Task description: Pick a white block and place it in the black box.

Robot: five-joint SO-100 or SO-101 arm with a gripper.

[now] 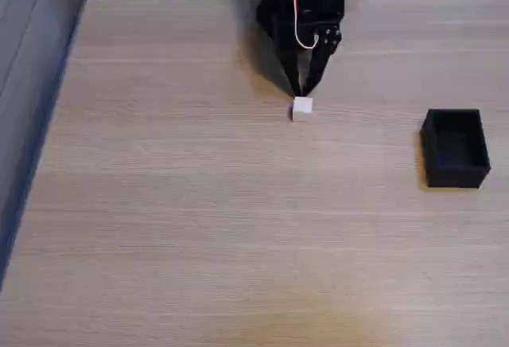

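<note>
In the fixed view, a black gripper (301, 91) points down at a white block (302, 108) mid-table, its fingers shut just behind it and apparently not gripping, so the pick seems under way; next would be opening the gripper to grasp it

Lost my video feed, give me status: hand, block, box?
Hand at white block, fingertips converged just behind it; grasp unclear. Black box off to the right, empty. Nothing between them.
</note>
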